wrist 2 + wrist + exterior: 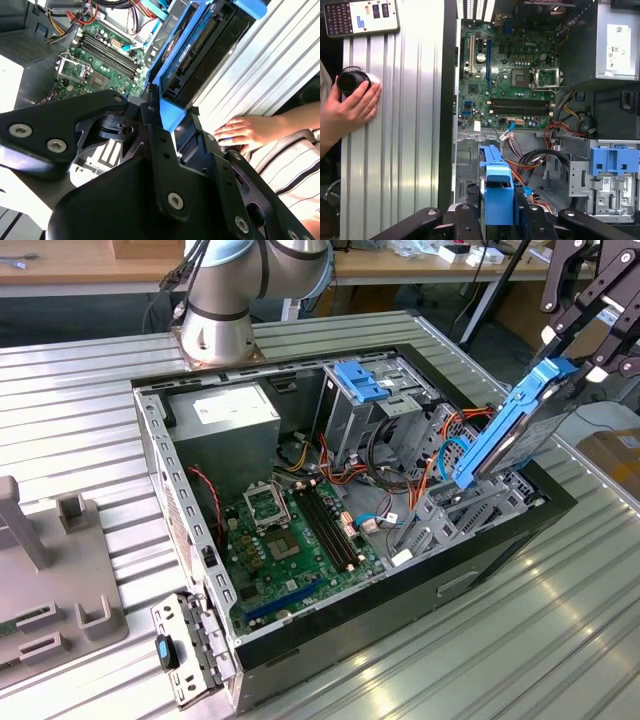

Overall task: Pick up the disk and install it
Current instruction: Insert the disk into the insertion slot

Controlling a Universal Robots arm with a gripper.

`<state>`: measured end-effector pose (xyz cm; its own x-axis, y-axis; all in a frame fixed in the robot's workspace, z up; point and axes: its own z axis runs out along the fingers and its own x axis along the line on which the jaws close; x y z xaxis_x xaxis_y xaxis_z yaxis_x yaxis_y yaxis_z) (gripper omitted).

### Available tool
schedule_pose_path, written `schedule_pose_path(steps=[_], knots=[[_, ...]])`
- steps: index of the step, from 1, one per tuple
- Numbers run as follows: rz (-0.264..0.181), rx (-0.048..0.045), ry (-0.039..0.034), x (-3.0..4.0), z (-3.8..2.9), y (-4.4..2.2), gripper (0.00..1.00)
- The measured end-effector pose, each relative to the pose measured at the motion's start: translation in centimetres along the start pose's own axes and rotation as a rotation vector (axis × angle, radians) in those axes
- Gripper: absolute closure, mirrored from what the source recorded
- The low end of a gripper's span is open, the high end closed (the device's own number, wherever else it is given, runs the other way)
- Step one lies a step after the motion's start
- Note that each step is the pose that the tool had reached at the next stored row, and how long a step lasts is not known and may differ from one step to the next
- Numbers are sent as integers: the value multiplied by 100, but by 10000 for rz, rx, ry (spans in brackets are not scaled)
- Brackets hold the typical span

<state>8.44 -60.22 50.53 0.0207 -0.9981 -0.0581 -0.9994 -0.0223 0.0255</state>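
Observation:
The disk point(508, 428), a dark drive in a bright blue carrier, hangs tilted on edge over the grey drive bay point(452, 508) at the exterior view's right end of the open computer case point(150, 445). My gripper point(578, 358) is shut on the disk's upper end, its black fingers point(150, 117) pressed against both sides. Both wrist views look down the disk point(200, 47) point(497, 182) from between the gripper point(172, 122) point(499, 212) arms, toward the case interior. The disk's lower end sits just above the bay, and contact cannot be told.
A green motherboard point(290, 540) fills the case floor, with red, orange and blue cables beside the bay. A light-blue bracket point(358, 380) tops the upright metal cage. A person's hand point(350, 107) rests on a black knob on the ribbed table. A grey fixture point(50, 570) stands at the exterior view's left.

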Motion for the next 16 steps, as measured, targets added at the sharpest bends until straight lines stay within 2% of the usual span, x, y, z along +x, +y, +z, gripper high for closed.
schedule_pose_path(steps=[1,3,5,8,9,10,13,16], knots=[[0,0,-8,5,39,-1,64],[-1,0,-21,6,68,2,64],[-2,1,-50,16,128,5,64],[-1,3,-65,24,167,10,64],[-3,3,-104,25,169,11,64],[-7,7,-260,24,172,13,64],[-7,7,-287,30,273,11,64],[-8,7,-294,32,301,11,64]])
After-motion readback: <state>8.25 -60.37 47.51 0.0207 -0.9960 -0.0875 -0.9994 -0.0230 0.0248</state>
